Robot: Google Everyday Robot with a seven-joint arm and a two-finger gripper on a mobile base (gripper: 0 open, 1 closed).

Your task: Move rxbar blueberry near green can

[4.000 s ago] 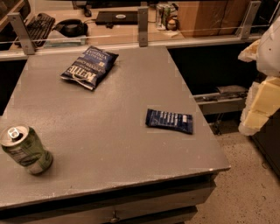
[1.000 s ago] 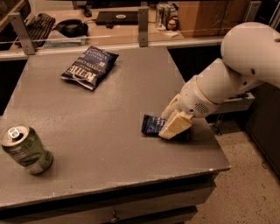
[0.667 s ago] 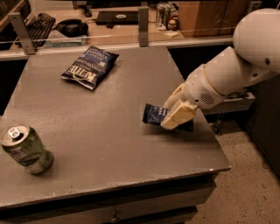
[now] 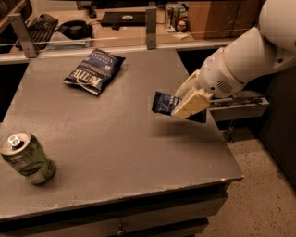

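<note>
The rxbar blueberry (image 4: 163, 103), a flat dark navy wrapper, is held in my gripper (image 4: 187, 98) and lifted a little above the grey table (image 4: 115, 139), right of its middle. The cream fingers (image 4: 192, 103) are shut on the bar's right part; its left end sticks out free. The green can (image 4: 27, 158), with a silver top and pull tab, stands upright at the table's front left, far from the bar.
A crinkled blue Kettle chip bag (image 4: 95, 70) lies at the back left of the table. A rail with posts (image 4: 151, 28) runs along the far edge; behind it are a keyboard (image 4: 39, 27) and small cans (image 4: 173, 11). The table's right edge drops to the floor.
My arm came in from the right, closed on the bar and raised it off the table; the bar is now higher and tilted. The can and chip bag have not moved.
</note>
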